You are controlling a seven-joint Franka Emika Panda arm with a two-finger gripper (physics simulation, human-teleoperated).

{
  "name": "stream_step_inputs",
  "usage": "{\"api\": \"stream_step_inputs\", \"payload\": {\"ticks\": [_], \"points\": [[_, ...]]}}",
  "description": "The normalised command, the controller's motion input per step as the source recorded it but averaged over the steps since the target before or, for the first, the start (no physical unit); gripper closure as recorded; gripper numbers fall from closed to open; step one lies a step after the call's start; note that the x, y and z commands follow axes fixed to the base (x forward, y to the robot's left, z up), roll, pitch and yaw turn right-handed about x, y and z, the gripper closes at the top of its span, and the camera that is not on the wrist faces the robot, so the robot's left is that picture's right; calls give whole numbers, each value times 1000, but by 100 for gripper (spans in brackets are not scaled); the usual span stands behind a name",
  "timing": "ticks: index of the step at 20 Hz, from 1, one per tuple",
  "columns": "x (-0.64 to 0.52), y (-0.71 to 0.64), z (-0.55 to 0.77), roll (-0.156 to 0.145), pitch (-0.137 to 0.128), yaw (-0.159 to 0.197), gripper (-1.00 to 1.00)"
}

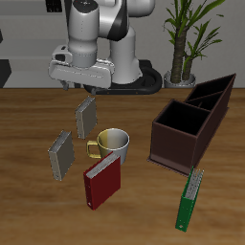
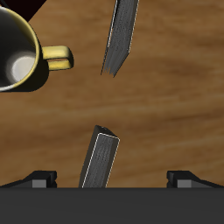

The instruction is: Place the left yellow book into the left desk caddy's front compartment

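Hand (image 1: pixel 83 89) being held wide open over left book (image 1: pixel 86 117), nothing being gripped, second grey book (image 1: pixel 61 155), one mug (image 1: pixel 113 143), one caddy (image 1: pixel 177 148) being carried by surface (image 1: pixel 29 206)

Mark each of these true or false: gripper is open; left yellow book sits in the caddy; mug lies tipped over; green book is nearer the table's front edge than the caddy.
1. The gripper is open. True: its fingers are spread wide above the left yellow book.
2. That book sits in the left desk caddy. False: it stands on the table, apart from the caddy.
3. The mug lies tipped over. False: it stands upright.
4. The green book is nearer the table's front edge than the caddy. True.
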Motion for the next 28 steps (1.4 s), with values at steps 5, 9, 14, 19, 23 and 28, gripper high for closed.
{"api": "stream_step_inputs", "payload": {"ticks": [5,9,14,19,23,28], "points": [[17,-16,-115,0,-11,-37,-100],[42,16,-115,-6,-18,-31,-100],[69,-68,-138,-13,-3,-16,-100],[83,-33,-275,-6,31,-10,-100],[62,-30,-319,-9,43,-20,-100],[31,44,-289,14,34,-13,100]]}}
